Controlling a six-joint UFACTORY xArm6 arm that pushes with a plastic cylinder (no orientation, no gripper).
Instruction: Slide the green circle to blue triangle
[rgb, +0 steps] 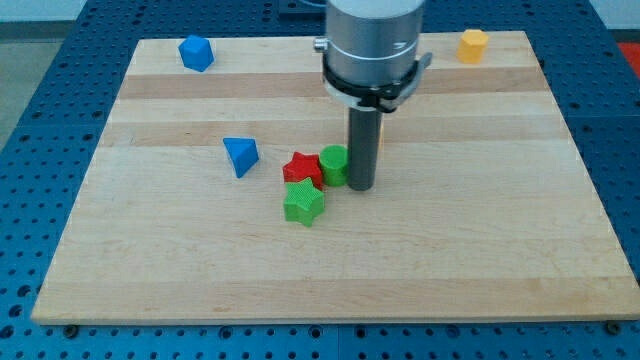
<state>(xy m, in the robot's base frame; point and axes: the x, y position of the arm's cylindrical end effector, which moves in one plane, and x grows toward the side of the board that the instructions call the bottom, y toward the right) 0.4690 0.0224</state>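
Note:
The green circle (333, 164) sits near the board's middle, touching a red block (302, 169) on its left. The blue triangle (240, 155) lies further to the view's left, apart from them. My tip (360, 187) stands right against the green circle's right side. A green star-shaped block (304, 203) lies just below the red block.
A blue block (196, 52) sits at the board's top left. A yellow-orange block (472, 45) sits at the top right. The wooden board (480, 250) rests on a blue perforated table. The arm's grey housing (372, 45) hangs over the board's top middle.

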